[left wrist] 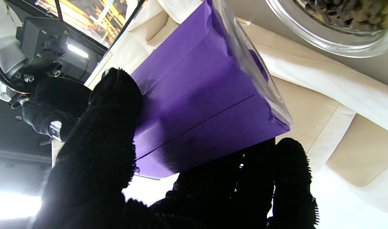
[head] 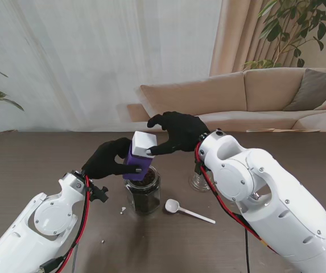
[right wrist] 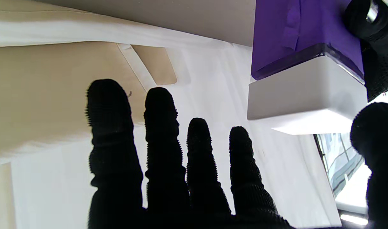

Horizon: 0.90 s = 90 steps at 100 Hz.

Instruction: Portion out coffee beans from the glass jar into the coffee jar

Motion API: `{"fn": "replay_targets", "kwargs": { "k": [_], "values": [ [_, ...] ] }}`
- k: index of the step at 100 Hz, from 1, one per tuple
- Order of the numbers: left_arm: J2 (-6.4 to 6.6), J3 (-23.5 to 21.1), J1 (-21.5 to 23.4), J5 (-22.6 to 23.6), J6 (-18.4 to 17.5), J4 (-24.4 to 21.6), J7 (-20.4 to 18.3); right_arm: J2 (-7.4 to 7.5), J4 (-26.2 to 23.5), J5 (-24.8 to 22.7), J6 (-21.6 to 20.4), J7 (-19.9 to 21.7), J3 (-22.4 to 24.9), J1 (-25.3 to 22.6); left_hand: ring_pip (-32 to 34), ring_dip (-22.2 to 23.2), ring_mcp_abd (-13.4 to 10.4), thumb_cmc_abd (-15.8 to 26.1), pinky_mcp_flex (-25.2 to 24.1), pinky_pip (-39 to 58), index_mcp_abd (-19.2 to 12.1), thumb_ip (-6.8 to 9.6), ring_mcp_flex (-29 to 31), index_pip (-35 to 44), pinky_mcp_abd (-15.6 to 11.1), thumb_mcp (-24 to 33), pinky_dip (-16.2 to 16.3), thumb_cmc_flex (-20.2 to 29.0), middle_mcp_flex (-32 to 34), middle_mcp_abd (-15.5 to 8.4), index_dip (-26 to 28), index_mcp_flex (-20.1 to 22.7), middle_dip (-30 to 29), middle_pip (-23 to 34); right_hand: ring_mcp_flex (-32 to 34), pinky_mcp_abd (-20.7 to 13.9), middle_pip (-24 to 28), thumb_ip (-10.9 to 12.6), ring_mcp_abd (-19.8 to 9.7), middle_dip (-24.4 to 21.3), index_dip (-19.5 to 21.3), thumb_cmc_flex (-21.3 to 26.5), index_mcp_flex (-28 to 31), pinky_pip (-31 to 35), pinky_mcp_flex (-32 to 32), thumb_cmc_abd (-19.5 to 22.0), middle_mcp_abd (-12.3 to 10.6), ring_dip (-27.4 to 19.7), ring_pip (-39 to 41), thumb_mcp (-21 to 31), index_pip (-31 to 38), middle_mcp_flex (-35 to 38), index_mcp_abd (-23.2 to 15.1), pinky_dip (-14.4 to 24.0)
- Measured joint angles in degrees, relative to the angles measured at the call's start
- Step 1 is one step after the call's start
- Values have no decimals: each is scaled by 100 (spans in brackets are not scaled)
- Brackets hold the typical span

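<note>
The left robot hand [head: 110, 160] holds the purple coffee jar [head: 139, 159] tilted directly over the open glass jar [head: 144, 192] of coffee beans. The right robot hand [head: 177, 132] is partly open, its thumb beside the coffee jar's white lid [head: 143, 144]. A white scoop [head: 185, 210] lies right of the glass jar on the surface [head: 32, 165].

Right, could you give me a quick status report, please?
Left robot hand shut on purple coffee jar with white lid, held over bean-filled glass jar. Right robot hand open, fingertips at lid. White plastic scoop lies beside, clear.
</note>
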Motion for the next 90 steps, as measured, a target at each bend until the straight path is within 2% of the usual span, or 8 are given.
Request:
{"fn": "replay_targets", "kwargs": {
  "k": [25, 33, 40, 49, 60, 71, 86, 90],
  "values": [
    [30, -60, 51, -21, 4, -44, -68, -28, 156, 62, -380, -272, -37, 45, 4, 1, 2, 10, 0, 1, 45, 0, 0, 2, 18, 0, 2, 28, 0, 51, -61, 0, 74, 48, 295, -3, 12, 55, -71, 1, 213, 1462, 1052, 163, 7, -198, -56, -171, -276, -750, 624, 678, -405, -8],
    [36, -62, 55, -21, -4, -43, -71, -29, 160, 175, -471, -247, -29, 44, 4, 2, 2, 10, 0, 1, 45, 0, 0, 3, 20, 0, 3, 29, 0, 51, -86, 0, 84, 58, 331, -3, 19, -228, -87, -2, 188, 1146, 1063, 163, 10, -876, -106, -171, -388, 1241, 526, 813, -173, -10],
    [36, -62, 60, -21, -17, -43, -76, -30, 166, 224, -533, -246, -30, 45, 4, 2, 3, 10, 0, 1, 45, 0, 0, 7, 21, 0, 3, 29, 0, 51, -91, 0, 87, 63, 495, -5, -37, -431, -145, -8, 182, 1140, 1059, 163, 39, -1182, -157, -172, -412, 2015, 421, 1046, -73, -11],
    [36, -62, 66, -21, -21, -44, -77, -31, 203, 127, -650, -364, -69, 59, 4, 2, 3, 10, 0, 2, 45, 0, 0, 12, 22, 0, 4, 29, 0, 51, -92, 0, 88, 65, 642, -9, -145, -485, -219, -13, 168, 1263, 1060, 163, 89, -1547, -266, -172, -428, 2418, 383, 1241, -168, -12],
    [36, -64, 74, -37, -20, -47, -73, -42, 250, -40, -747, -531, -129, 84, 4, 2, 3, 11, 0, 3, 48, 0, 0, 13, 26, 0, 4, 31, 0, 53, -92, 0, 89, 72, 836, -62, -213, -485, -325, -20, 107, 1827, 926, 164, 94, -2096, -422, -173, -480, 2812, 195, 1306, -727, -104],
    [34, -81, 91, -67, -19, -58, -63, -67, 301, -259, -814, -746, -190, 97, 4, 3, 3, 10, 0, 3, 48, 0, 0, 13, 26, 0, 4, 32, 0, 53, -92, 0, 89, 73, 894, -141, -227, -472, -449, -81, 64, 2187, 687, 172, 100, -2330, -562, -173, -518, 3098, 254, 1303, -1232, -105],
    [30, -99, 109, -82, -21, -88, -44, -87, 329, -274, -872, -701, -187, 92, 5, 2, 3, 10, 0, 3, 48, 0, 0, 20, 26, 0, 4, 32, 0, 53, -92, 0, 89, 73, 788, -210, -321, -465, -505, -233, -437, 2158, -10, 173, 96, -2325, -591, -173, -618, 3218, 464, 701, -1212, -105],
    [30, -102, 112, -82, -20, -93, -39, -87, 318, -170, -882, -568, -141, 81, 5, 2, 3, 10, 0, 3, 48, 0, 0, 20, 26, 0, 5, 32, 0, 53, -92, 0, 89, 73, 655, -217, -368, -465, -505, -236, -520, 1840, -170, 173, 68, -2325, -591, -173, -630, 3215, 443, 382, -996, -105]
  ]
}}
